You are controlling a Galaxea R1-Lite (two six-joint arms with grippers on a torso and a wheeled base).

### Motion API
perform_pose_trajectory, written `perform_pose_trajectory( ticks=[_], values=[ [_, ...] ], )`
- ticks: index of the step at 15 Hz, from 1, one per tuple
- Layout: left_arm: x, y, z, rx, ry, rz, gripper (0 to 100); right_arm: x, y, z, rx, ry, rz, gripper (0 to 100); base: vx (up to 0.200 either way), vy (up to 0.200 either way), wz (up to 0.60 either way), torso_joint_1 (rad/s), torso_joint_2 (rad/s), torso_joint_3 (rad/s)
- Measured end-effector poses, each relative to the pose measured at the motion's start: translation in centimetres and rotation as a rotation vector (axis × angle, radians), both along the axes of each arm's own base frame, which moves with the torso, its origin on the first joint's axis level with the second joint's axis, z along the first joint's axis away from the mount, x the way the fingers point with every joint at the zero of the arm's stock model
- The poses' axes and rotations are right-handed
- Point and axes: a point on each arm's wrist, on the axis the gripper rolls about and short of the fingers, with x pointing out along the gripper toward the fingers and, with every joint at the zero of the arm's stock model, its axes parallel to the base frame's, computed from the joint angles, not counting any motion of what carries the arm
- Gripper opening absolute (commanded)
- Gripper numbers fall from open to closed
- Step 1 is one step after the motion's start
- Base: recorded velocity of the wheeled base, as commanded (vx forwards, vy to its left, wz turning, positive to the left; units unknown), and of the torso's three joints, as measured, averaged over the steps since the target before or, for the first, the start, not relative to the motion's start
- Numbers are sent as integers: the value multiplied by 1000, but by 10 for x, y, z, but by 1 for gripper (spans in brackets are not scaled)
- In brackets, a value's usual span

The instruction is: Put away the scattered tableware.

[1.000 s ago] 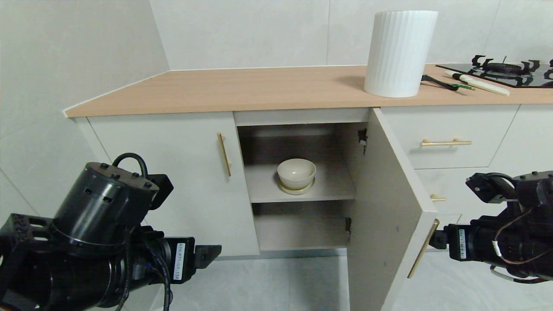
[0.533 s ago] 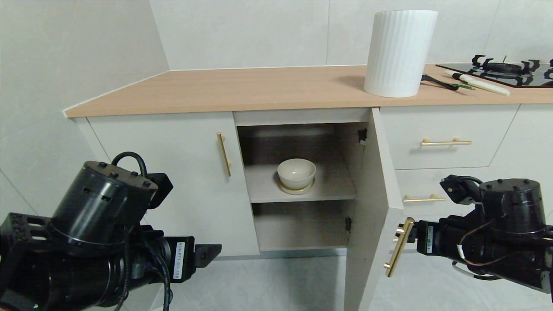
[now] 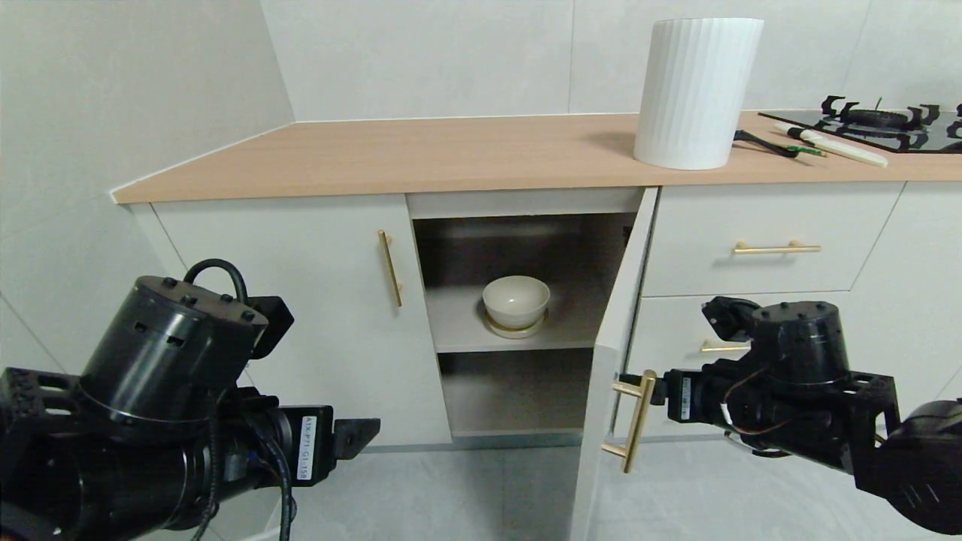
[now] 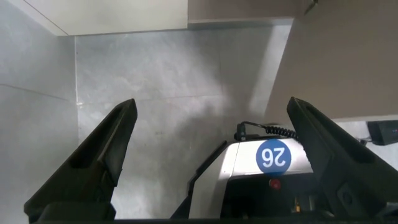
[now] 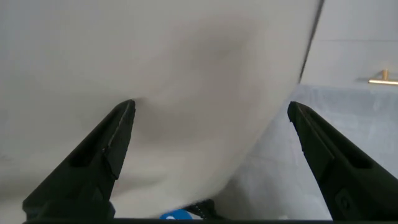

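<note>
Beige bowl [image 3: 515, 299] sits on a saucer [image 3: 515, 327] on the upper shelf [image 3: 458, 324] of the cupboard [image 3: 526, 203]. There is free shelf on both sides of it. The door [image 3: 612, 353] stands half open, its edge towards the camera, narrowing the way in. The right claw [image 5: 210, 109] faces the door by its gold handle [image 3: 635, 421], fingers spread wide and gripping nothing. The left claw [image 4: 211, 106], also spread, hangs low over the floor [image 3: 481, 488], well apart from the cupboard.

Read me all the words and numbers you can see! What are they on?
"26": on a round blue sticker, seen in the left wrist view.
Left arm label: white, print too small to read.
Right arm label: white, print too small to read.
bowl and cabinet door: no text.
</note>
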Motion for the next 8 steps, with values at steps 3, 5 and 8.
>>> perform_pose_trajectory(
  ticks=[3,5,8],
  values=[
    [0,0,0,-1,-2,1,100,22,11,7,-36,48,10,100,0,0,0,0,0,0],
    [1,0,1,-4,-7,2,100,39,19,16,-36,50,35,100,0,0,0,0,0,0],
    [0,1,2,-4,-10,3,100,66,33,24,-14,14,45,100,0,0,0,0,0,0]
  ],
)
